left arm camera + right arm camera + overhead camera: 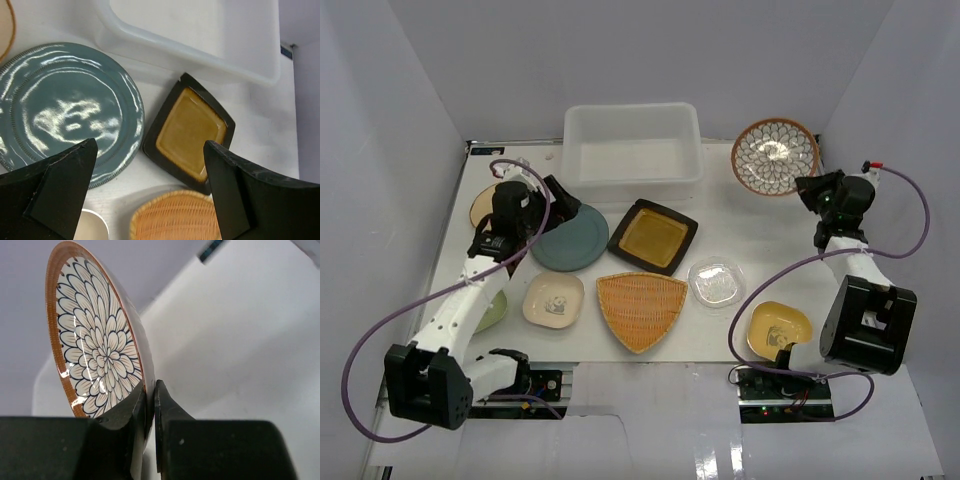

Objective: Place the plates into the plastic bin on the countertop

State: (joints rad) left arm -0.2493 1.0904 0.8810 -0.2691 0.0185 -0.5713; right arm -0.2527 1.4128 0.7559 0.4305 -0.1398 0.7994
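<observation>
1. Right gripper (808, 188) (150, 390): clenched on the rim of the petal plate (775, 156) (95, 340), with one jaw against the patterned face and the other against the brown back.
2. Petal plate: held tilted up on edge at the far right of the countertop (760, 230), to the right of the bin (632, 183) and outside it. Its lower edge is clear of the surface.
3. Left gripper (558, 198) (150, 145): released, with its jaws spread wide and nothing between them. It hangs above the teal plate (570, 240) (65, 105).
4. Bin (200, 45): stands at the far middle of the countertop, its long side facing the arms. The teal plate and the square plate lie just in front of it.
5. Near row, left to right: green plate (492, 312), partly hidden under the left arm; cream dish (553, 301); woven fan plate (640, 308) (175, 217); glass dish (716, 282); yellow dish (779, 328), close to the base of the right arm.
6. Tan plate (483, 205) (6, 30): lies at the far left, mostly covered by the left arm, next to the teal plate.
</observation>
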